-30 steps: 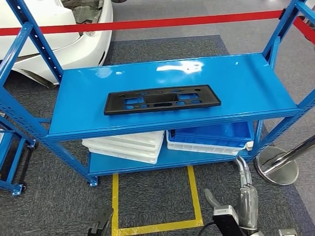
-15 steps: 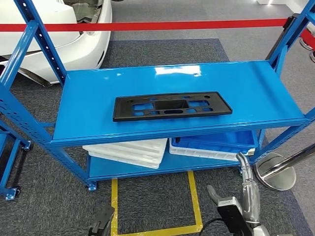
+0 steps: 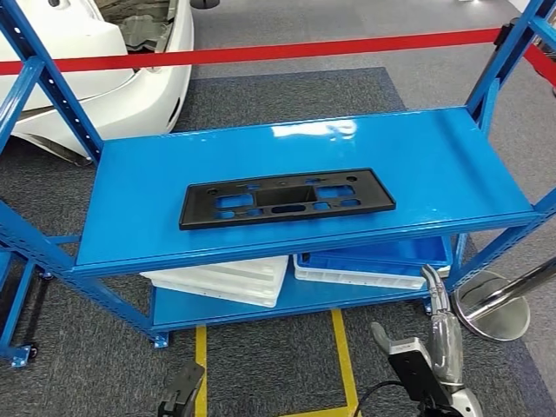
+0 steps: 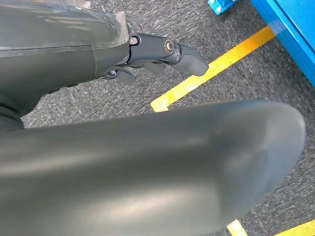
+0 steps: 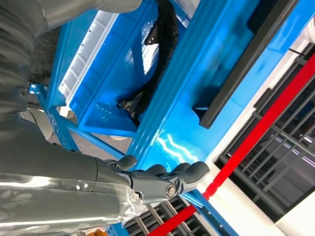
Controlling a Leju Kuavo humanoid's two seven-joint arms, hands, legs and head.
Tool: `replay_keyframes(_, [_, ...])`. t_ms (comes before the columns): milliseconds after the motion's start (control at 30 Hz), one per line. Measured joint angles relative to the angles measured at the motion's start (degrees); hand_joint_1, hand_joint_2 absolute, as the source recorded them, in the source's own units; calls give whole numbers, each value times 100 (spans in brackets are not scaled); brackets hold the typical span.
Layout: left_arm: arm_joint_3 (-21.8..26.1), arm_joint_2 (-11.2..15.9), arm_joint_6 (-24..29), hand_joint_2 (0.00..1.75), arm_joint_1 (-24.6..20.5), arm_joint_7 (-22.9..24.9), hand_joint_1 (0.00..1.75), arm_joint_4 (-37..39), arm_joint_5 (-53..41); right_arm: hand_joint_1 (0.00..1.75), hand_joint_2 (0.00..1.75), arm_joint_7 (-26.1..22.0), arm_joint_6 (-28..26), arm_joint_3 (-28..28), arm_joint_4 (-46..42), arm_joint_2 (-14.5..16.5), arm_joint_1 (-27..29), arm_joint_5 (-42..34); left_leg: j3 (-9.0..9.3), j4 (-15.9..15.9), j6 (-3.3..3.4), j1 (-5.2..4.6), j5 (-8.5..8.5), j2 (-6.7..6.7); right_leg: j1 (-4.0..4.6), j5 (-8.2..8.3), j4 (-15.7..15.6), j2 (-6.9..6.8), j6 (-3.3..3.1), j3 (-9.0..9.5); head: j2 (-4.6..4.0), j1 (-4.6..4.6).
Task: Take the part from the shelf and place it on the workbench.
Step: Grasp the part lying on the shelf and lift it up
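Observation:
The part (image 3: 287, 197) is a long flat black plastic panel with several cut-outs, lying on the top board of the blue shelf (image 3: 433, 161) near its front edge. My right hand (image 3: 440, 326) is low in front of the shelf's right end, below the top board, fingers stretched out and holding nothing. The right wrist view has that hand (image 5: 163, 179) spread in front of the shelf edge, with the part (image 5: 241, 64) further along. My left hand (image 3: 180, 393) hangs low at the bottom, its fingers (image 4: 167, 49) straight over the carpet, holding nothing.
Stacked white trays (image 3: 222, 280) and a blue tray (image 3: 373, 256) fill the lower shelf. A red barrier tape (image 3: 295, 50) and a white car (image 3: 111, 69) lie behind. A chrome stanchion base (image 3: 495, 304) stands at the right. Yellow floor tape (image 3: 344, 347) marks the carpet.
The whole picture has shifted as the camera moved, so the shelf sits a little differently in view. The part lies in the same spot on the board. My right hand stays low.

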Motion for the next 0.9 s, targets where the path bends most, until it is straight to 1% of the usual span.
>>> replay_keyframes(33, [0, 1, -1, 0, 9, 2, 0, 0, 0, 0, 175, 0, 1, 0, 12, 0, -2, 0, -206, 312, -18, 7, -61, 0, -1, -26, 2, 4, -4, 26, 0, -2])
replay_keyframes(67, [0, 2, -1, 0, 18, 3, 0, 0, -1, 0, 175, 0, 3, 0, 25, 0, 0, -1, -329, 443, -31, 13, -7, 0, -3, -56, 3, 11, 0, 64, 0, -3])
replay_keyframes(100, [0, 2, -1, 0, 23, 3, 0, 0, -2, 0, 175, 0, 11, 0, 38, 0, 0, -5, -341, 342, -38, 20, 172, 1, -6, -93, 5, 19, 10, 115, 0, -4])
replay_keyframes(133, [0, 3, -1, 0, 23, 3, 0, 0, -4, 0, 131, 0, 26, -1, 48, 0, -1, -10, -255, 37, -40, 29, 443, 1, -11, -139, 10, 26, 27, 180, 0, -4])
replay_keyframes(167, [-1, 5, -2, 0, 22, 5, 0, 1, -7, 0, 87, 0, 53, -2, 61, -1, -7, -25, -124, -326, -33, 36, 693, 1, -17, -189, 16, 31, 53, 240, 0, -1])
replay_keyframes(200, [-2, 7, -5, 0, 20, 9, 0, 1, -12, 0, 44, 1, 97, -5, 75, -1, -23, -50, 2, -658, -19, 35, 870, 0, -10, -237, 32, 37, 87, 282, 0, 1])
replay_keyframes(233, [-4, 8, -9, 0, 13, 17, 0, 2, -20, 0, 0, 2, 149, -17, 91, -1, -43, -84, 88, -880, 13, 27, 946, -1, -5, -270, 44, 43, 125, 298, 0, 2])
replay_keyframes(300, [-9, 9, -15, 0, 1, 33, 0, 2, -35, 0, 0, 4, 279, -58, 132, -1, -99, -173, 134, -1017, 94, -4, 907, -6, 1, -298, 41, 48, 198, 293, 0, 5])
replay_keyframes(367, [-12, 9, -17, 0, -9, 43, 0, 2, -65, 0, 0, 4, 386, -124, 178, -2, -172, -243, 158, -1054, 170, 3, 883, -10, -15, -341, 51, 36, 262, 300, 0, 8])
replay_keyframes(400, [-14, 10, -17, 0, -17, 47, 0, 2, -83, 0, 0, 4, 429, -164, 202, -4, -216, -271, 181, -1069, 200, 16, 876, -9, -20, -410, 160, 29, 293, 261, 0, 10])
replay_keyframes(433, [-16, 9, -20, 0, -27, 50, 0, 2, -101, 0, 0, 4, 465, -207, 227, -8, -258, -295, 207, -1083, 228, 30, 865, -7, -24, -525, 386, 22, 324, 156, 0, 15])
replay_keyframes(467, [-19, 10, -22, 0, -36, 53, 0, 2, -115, 0, 0, 3, 498, -251, 257, -13, -292, -319, 226, -1087, 250, 33, 848, -5, -27, -673, 739, 16, 349, -28, 0, 20])
replay_keyframes(500, [-22, 10, -25, 0, -42, 56, 0, 2, -121, 0, 0, 3, 529, -294, 289, -18, -316, -338, 240, -1087, 267, 32, 830, -5, -30, -824, 1163, 16, 368, -273, 0, 21])
replay_keyframes(533, [-24, 10, -27, 0, -44, 63, 0, 2, -126, 0, 0, 2, 557, -334, 322, -22, -330, -349, 256, -1086, 277, 30, 811, -7, -32, -916, 1531, 16, 379, -507, 0, 21])
replay_keyframes(567, [-26, 10, -27, 0, -44, 72, 0, 2, -131, 0, 0, 2, 587, -370, 353, -27, -342, -345, 279, -1085, 282, 25, 788, -11, -32, -900, 1734, 16, 380, -673, 0, 21])
replay_keyframes(600, [-29, 10, -27, 0, -43, 83, 0, 2, -136, 0, 0, 2, 625, -401, 379, -34, -357, -323, 314, -1085, 282, 20, 762, -18, -31, -760, 1706, 16, 370, -727, 0, 21])
replay_keyframes(633, [-32, 10, -27, 0, -44, 94, 0, 2, -142, 0, 0, 2, 666, -428, 401, -44, -380, -288, 361, -1085, 278, 14, 731, -24, -27, -514, 1446, 16, 347, -667, 0, 22])
replay_keyframes(667, [-36, 10, -28, 0, -47, 101, 0, 2, -150, 0, 0, 2, 710, -453, 420, -52, -410, -243, 416, -1088, 267, 9, 695, -29, -16, -234, 1044, 16, 310, -534, 0, 22])
replay_keyframes(700, [-39, 10, -32, 0, -57, 104, 0, 2, -160, 0, 0, 3, 749, -478, 439, -60, -438, -202, 463, -1095, 251, -3, 663, -33, 3, -30, 690, 15, 269, -394, 0, 20])
replay_keyframes(733, [-41, 10, -37, 0, -67, 107, 0, 2, -174, 0, 0, 3, 780, -501, 456, -66, -461, -167, 493, -1104, 230, -8, 637, -34, 24, 87, 415, 14, 227, -285, 0, 18])
replay_keyframes(767, [-42, 10, -44, 0, -76, 108, 0, 2, -189, 0, 0, 4, 805, -519, 473, -69, -478, -137, 505, -1112, 205, -11, 620, -34, 43, 105, 265, 13, 189, -223, 0, 15])
replay_keyframes(800, [-44, 9, -53, 0, -81, 109, 0, 2, -202, 0, 0, 4, 821, -531, 491, -72, -490, -115, 507, -1124, 176, -14, 612, -33, 56, 67, 235, 14, 161, -204, 0, 11])
replay_keyframes(867, [-47, 8, -62, 0, -90, 108, 0, 2, -216, 0, 0, 3, 842, -543, 516, -73, -510, -78, 521, -1134, 112, -13, 582, -24, 36, 35, 153, 19, 115, -163, 0, 8])
replay_keyframes(900, [-48, 8, -65, 0, -100, 108, 0, 2, -219, 0, 0, 1, 846, -545, 525, -72, -522, -67, 507, -1077, 83, -14, 536, -19, 20, 33, 119, 18, 92, -133, 0, 2])
